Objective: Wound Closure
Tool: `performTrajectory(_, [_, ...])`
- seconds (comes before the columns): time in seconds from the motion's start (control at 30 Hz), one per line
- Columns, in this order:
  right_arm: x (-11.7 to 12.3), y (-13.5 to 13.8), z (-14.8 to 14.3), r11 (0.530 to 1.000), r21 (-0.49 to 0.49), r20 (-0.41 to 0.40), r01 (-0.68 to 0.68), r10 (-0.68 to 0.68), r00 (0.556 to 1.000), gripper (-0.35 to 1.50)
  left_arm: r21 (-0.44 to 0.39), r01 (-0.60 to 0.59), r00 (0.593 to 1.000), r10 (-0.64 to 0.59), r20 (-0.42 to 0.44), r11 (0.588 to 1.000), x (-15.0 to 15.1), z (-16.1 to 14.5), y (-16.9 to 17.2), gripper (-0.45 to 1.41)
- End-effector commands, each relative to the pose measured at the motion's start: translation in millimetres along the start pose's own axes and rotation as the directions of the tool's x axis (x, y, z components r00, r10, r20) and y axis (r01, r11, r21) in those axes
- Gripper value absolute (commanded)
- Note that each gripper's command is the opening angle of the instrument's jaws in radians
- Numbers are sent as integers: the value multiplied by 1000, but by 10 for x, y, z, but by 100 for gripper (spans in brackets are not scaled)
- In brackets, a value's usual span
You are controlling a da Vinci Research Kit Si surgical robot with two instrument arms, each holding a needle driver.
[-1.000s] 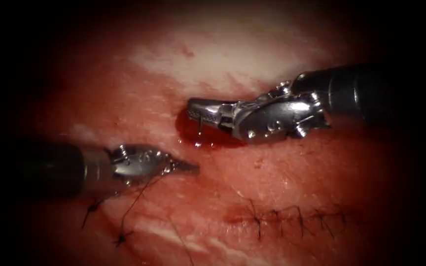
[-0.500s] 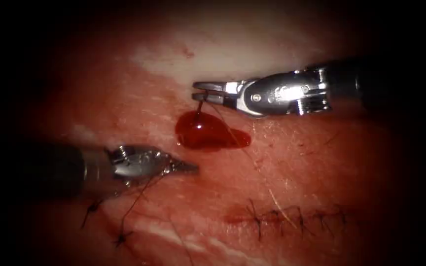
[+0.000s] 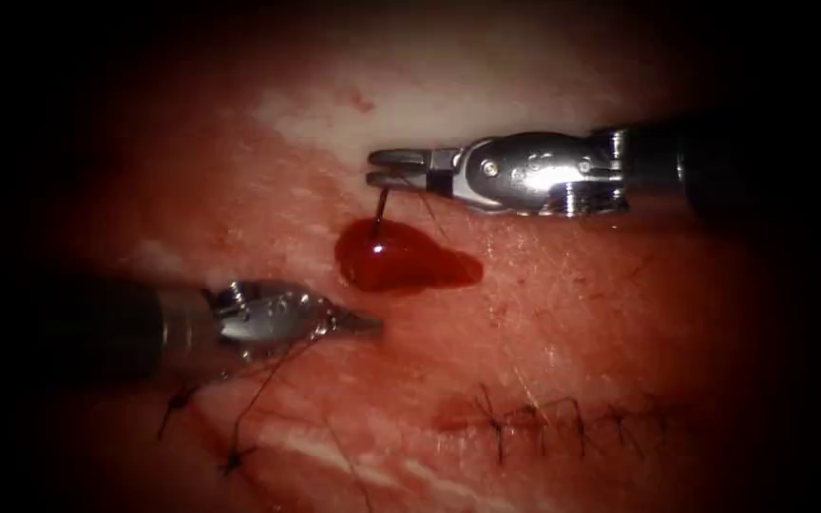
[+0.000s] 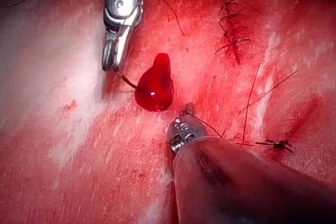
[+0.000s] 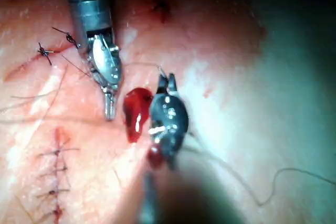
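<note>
Nearest, below the red fluid pool (image 3: 401, 261): stitched cut (image 3: 563, 418), dark thread (image 3: 263, 380) trailing on glistening tissue (image 3: 620, 313). Just lower left of the pool, left tool (image 3: 365, 324), jaws closed to a slim point, holding nothing visible. Beyond the pool, right tool (image 3: 377, 168), smooth steel, jaws slightly parted at a short dark needle piece (image 3: 380, 204) dipping into the pool's top edge; whether in tissue, impossible to tell. Bare pale tissue around the pool's far side.
</note>
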Motion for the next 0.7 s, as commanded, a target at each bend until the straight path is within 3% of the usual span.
performTrajectory(0.03, [-5,-5,12,999,14,2,-33,33,999,-35,-2,1,1000,-1,1,1000,-6,9,1,-35])
performTrajectory(0.47, [1,6,13,993,10,3,-115,115,993,-35,-1,-1,1000,1,7,1000,-7,8,1,-35])
performTrajectory(0.7, [-2,9,16,925,11,-3,-381,381,925,-35,-2,-1,1000,1,7,1000,-8,6,1,-35])
